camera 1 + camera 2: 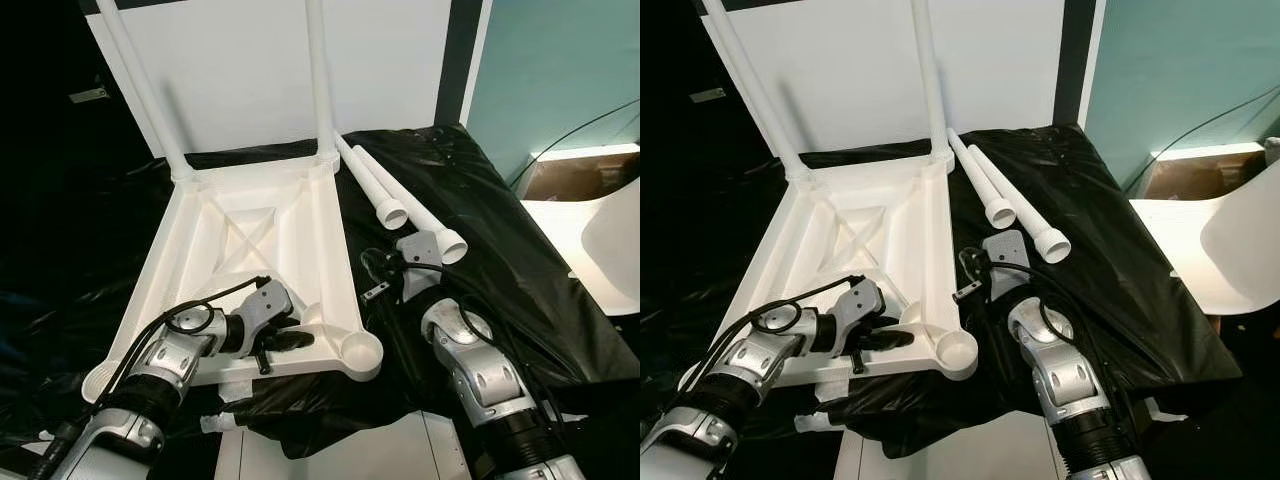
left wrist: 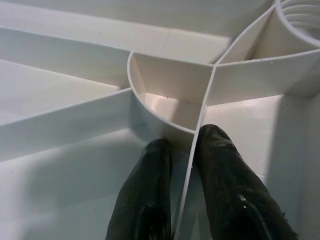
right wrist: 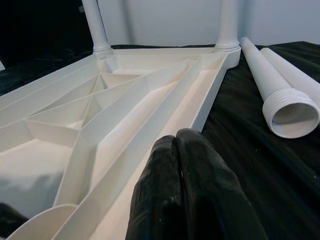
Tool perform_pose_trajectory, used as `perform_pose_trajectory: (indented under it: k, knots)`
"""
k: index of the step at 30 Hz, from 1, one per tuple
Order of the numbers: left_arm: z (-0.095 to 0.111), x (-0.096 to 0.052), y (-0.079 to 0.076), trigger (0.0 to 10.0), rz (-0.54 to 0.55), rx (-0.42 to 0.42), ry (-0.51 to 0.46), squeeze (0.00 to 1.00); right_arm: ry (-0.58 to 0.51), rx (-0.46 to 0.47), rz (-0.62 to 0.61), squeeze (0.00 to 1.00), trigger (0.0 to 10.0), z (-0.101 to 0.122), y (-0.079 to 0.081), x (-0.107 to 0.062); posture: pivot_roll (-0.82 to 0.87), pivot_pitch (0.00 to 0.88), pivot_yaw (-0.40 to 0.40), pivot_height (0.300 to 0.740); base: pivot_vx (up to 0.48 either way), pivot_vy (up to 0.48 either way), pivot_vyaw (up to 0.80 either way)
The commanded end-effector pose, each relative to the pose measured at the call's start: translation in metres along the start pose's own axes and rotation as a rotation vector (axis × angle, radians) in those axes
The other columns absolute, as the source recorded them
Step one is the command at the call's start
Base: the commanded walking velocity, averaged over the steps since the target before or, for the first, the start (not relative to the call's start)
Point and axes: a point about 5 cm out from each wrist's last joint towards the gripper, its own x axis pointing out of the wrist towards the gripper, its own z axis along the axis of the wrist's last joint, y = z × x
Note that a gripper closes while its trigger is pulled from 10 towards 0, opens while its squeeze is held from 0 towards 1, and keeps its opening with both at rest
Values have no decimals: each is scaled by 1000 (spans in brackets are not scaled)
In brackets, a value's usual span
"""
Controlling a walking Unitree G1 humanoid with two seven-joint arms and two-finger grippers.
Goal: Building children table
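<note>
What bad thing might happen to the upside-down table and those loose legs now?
The left pincer pinches only a thin rib of the tabletop, so it might slip off or bend it. The two loose legs are round tubes lying on crinkly black cloth near the right pincer; a nudge may roll them away.

You have a black plastic sheet [image 1: 500, 250] spread across the middle and right of the frame, crinkled and glossy, with its front edge hanging over a white surface [image 1: 400, 450] at the bottom centre. A white wall panel [image 1: 240, 70] fills the upper centre; a dark vertical strip [image 1: 460, 60] borders it on the right. Beyond that strip you see a teal wall [image 1: 560, 70] in the upper right. Below it sits a brown cardboard box [image 1: 580, 175], with a thin dark cable [image 1: 570, 135] arcing above it. A white curved object [image 1: 610, 245] occupies the right edge.
</note>
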Motion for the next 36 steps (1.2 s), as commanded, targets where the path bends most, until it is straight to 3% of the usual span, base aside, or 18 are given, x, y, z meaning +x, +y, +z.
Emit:
perform_pose_trajectory:
  k: [1,3,4,8,9,14,15,16,17,21,22,23,24,27,31,36]
  knots:
    - [-13,-2,17,3020,357,-30,43,0,-7,-3,9,0,10000,2,4,1,-61,0,77,740,0,0,0]
    - [-12,-3,21,3020,387,-31,48,0,-7,-3,9,0,10000,2,4,1,-61,0,78,740,0,0,0]
    - [-11,-5,27,3686,424,-35,53,0,-7,-2,9,0,10000,2,3,1,-60,0,77,740,0,0,0]
    - [-8,-5,31,4196,448,-31,52,0,-8,-2,9,0,10000,2,3,1,-60,0,78,740,0,0,0]
    - [-6,-5,33,10000,459,-28,49,0,-8,-2,8,0,10000,2,3,1,-62,0,80,740,0,0,0]
    - [-3,-2,33,10000,452,-20,37,0,-9,-2,6,0,10000,2,3,1,-66,0,83,740,0,0,0]
    - [-4,-1,31,10000,427,-9,34,220,-8,-3,4,0,10000,2,3,1,-69,0,84,740,0,0,0]
    - [-4,-1,31,10000,427,-9,34,220,-8,-3,4,0,10000,2,3,1,-69,0,84,740,0,0,0]
    - [-4,-2,24,10000,345,-4,6,1000,-7,-4,1,0,10000,2,2,0,-71,0,86,740,0,0,0]
    - [-3,-3,15,10000,248,6,-39,1000,-5,-4,-1,0,10000,1,2,-1,-70,0,85,740,0,0,0]
    - [0,-5,11,10000,213,25,-65,855,-4,-4,-1,0,10000,1,2,-1,-68,0,83,740,0,0,0]
    - [0,-5,11,10000,213,25,-65,855,-4,-4,-1,0,10000,1,2,-1,-68,0,83,740,0,0,0]
    - [2,-8,9,10000,183,31,-92,0,-3,-5,0,0,10000,1,2,-1,-68,0,81,740,0,0,0]
    - [3,-10,8,10000,165,34,-110,0,-2,-5,0,0,10000,1,2,-1,-68,0,81,740,0,0,0]
    - [13,-27,9,10000,121,30,-201,0,-1,-7,5,0,10000,1,2,0,-61,0,75,740,0,0,0]
    - [24,-40,17,10000,153,24,-277,0,2,-19,7,0,10000,1,2,2,-65,0,76,740,0,0,0]
